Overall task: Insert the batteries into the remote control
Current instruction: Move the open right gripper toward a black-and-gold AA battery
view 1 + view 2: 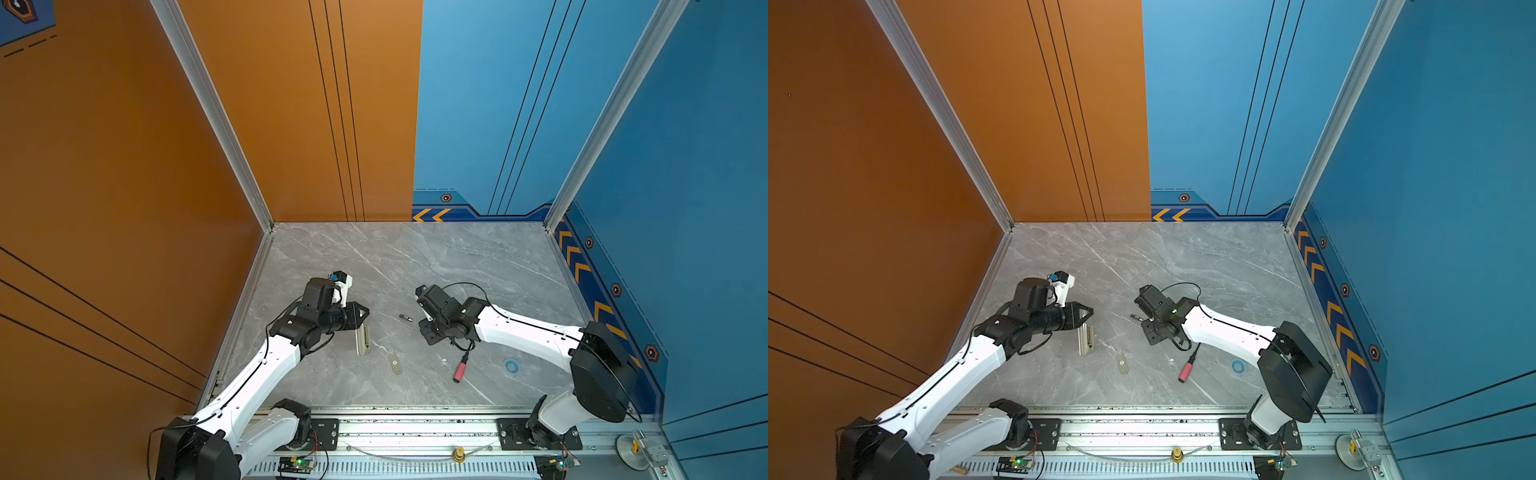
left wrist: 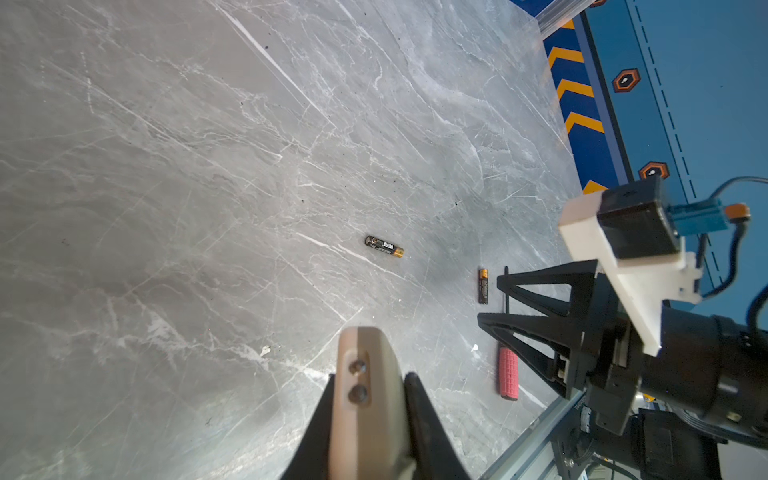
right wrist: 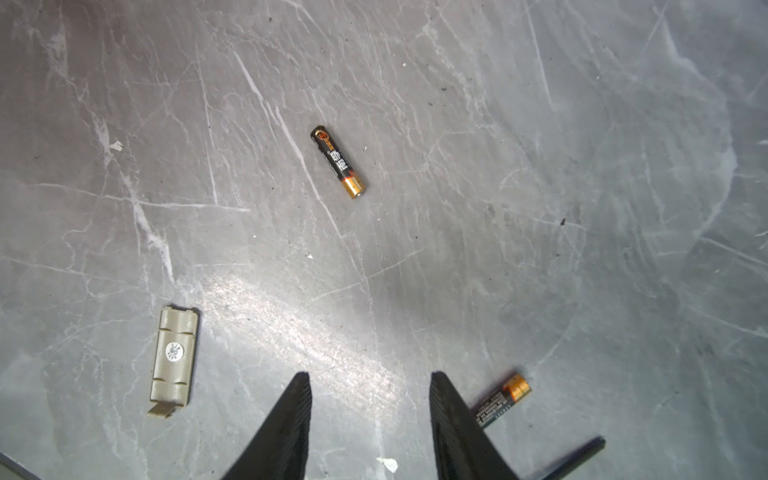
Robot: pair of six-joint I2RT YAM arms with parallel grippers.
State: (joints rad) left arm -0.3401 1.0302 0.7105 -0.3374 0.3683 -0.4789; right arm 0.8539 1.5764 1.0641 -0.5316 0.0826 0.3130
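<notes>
Left pincer point(image 2: 370, 419) is clamping the remote point(image 2: 365, 399) steady, recess exposed, while the released right pincer point(image 3: 370, 419) is hovering over loose batteries point(image 3: 337, 162).

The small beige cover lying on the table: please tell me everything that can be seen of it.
The beige cover is a small oblong plate, apparently plastic. Its ribbed inner face is turned up, with a round white sticker in the middle and a small latch tab at one end. It lies flat on the grey marble table, loose and alone; nothing touches it. In both top views it rests between the remote control and the pink-handled screwdriver.
</notes>
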